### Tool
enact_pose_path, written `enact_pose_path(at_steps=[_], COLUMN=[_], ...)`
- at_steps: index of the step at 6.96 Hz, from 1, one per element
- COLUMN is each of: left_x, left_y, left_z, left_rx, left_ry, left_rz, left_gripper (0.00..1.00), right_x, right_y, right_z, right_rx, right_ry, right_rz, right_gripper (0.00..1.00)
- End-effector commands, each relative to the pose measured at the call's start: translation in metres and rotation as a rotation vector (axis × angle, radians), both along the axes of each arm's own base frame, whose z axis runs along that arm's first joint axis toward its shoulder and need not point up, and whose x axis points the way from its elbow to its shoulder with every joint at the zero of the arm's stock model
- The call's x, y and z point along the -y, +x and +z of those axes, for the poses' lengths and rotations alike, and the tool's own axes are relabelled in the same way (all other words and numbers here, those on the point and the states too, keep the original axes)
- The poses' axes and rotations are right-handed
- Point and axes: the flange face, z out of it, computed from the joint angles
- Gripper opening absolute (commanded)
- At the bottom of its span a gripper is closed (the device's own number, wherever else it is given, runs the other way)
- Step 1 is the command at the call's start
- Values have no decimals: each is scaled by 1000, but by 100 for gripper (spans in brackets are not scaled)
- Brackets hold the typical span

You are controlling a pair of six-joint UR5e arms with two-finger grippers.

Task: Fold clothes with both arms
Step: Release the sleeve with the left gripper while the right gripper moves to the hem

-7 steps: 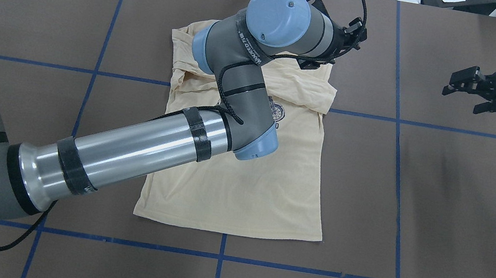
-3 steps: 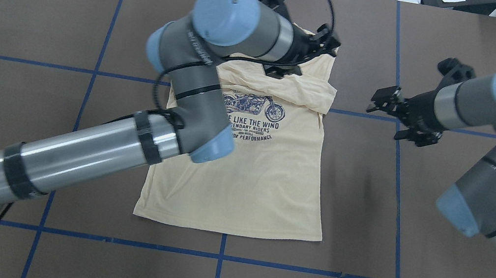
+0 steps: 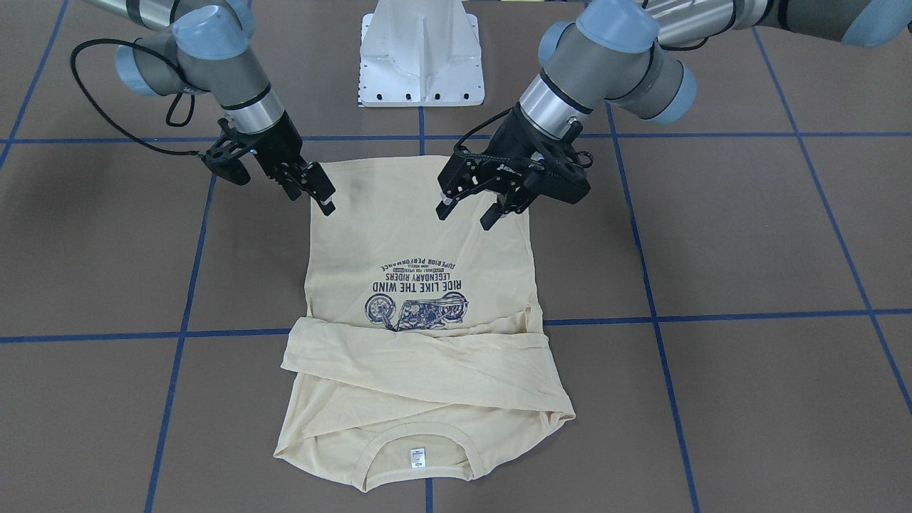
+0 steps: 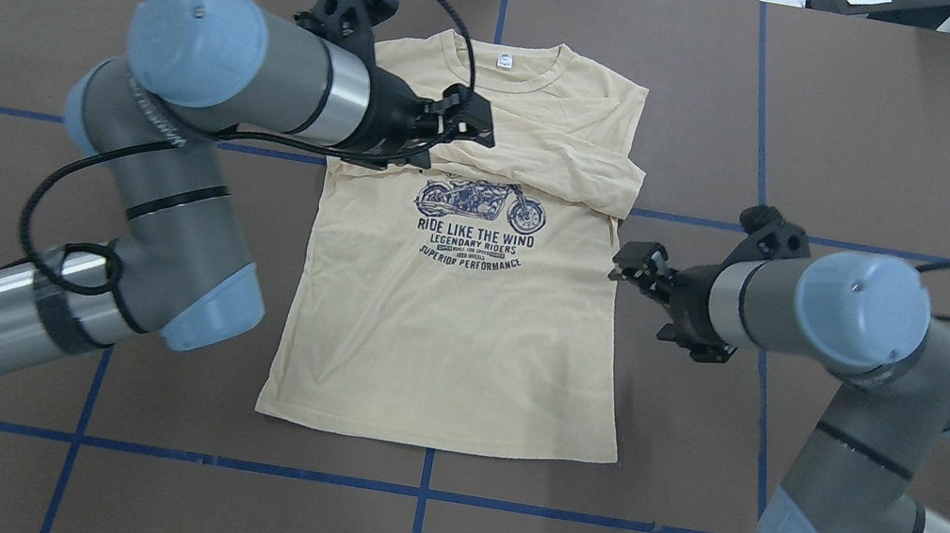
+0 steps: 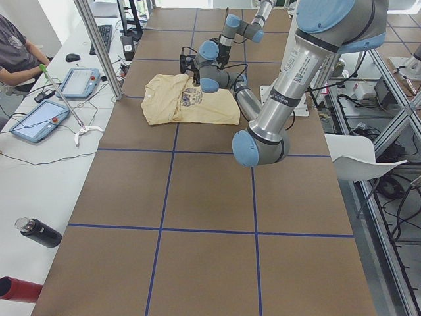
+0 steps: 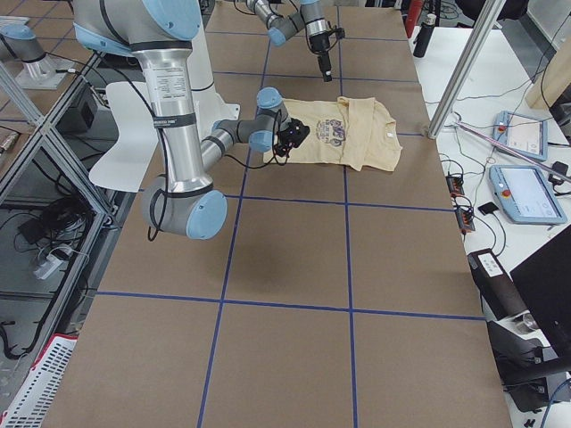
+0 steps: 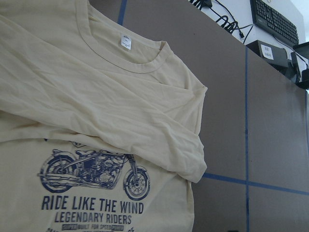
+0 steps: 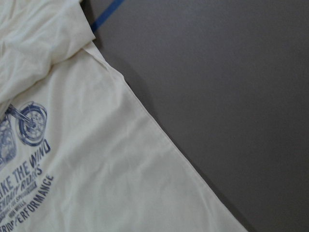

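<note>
T-shirt (image 4: 454, 339) lies flat, front up, on the brown table (image 4: 892, 104), approx mid-length and nearer the operators' edge than the robot's. Collar pts to the operators' edge, hem to the robot-side edge. The blue tape lines (image 4: 588, 517) cross the tabletop in a grid.

Big parts next: the left arm (image 4: 191, 193) comes in from the table's left end, elbow over bare table beside the shirt, wrist reaching over the shoulder area. The right arm (image 4: 867, 319) bends in from the right end, wrist aimed at the shirt's side. The white pedestal base (image 3: 420, 50) sits at the robot-side edge, roughly in line w/ the hem.

Both sleeves (image 4: 568, 162) are folded across the chest, one over the other, just above the print.

The left gripper (image 3: 468, 212) has jaws spread w/ nothing btwn them. It hangs over the shirt, clear of the cloth; its wrist cam looks down on collar, folded sleeve and print.

The right gripper (image 3: 312, 198) also has jaws apart and is empty. It's just beside the shirt's right side edge, below the folded sleeve end, over bare table. It doesn't touch the tabletop.

The print (image 4: 480, 205) is a navy motorcycle w/ "RIDE LIKE THE WIND" under it. The neck label (image 4: 504, 62) is small and white, inside the back of the collar.
</note>
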Motion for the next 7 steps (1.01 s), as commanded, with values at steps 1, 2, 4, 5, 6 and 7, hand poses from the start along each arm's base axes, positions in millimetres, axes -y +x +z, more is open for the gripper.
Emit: enact_pose_path(at_steps=[1, 2, 4, 5, 6, 7], left_x=[-2, -1, 0, 0, 0, 0], left_y=[-2, -1, 5, 5, 6, 6], left_z=[6, 8, 12, 12, 13, 14], left_rx=[13, 14, 19, 20, 21, 22], left_ry=[3, 0, -6, -5, -6, -9], left_rz=[2, 1, 4, 3, 4, 4], left_gripper=[83, 83, 83, 83, 83, 83], right_x=[-44, -49, -65, -73, -81, -84], right_y=[-28, -19, -1, -5, -9, -11], right_z=[11, 12, 25, 26, 26, 26], right_rx=[-57, -68, -79, -80, -79, -79], right_ry=[-51, -60, -82, -90, -94, -96], right_rz=[1, -6, -16, -28, -40, -46], right_gripper=[92, 89, 88, 87, 85, 85])
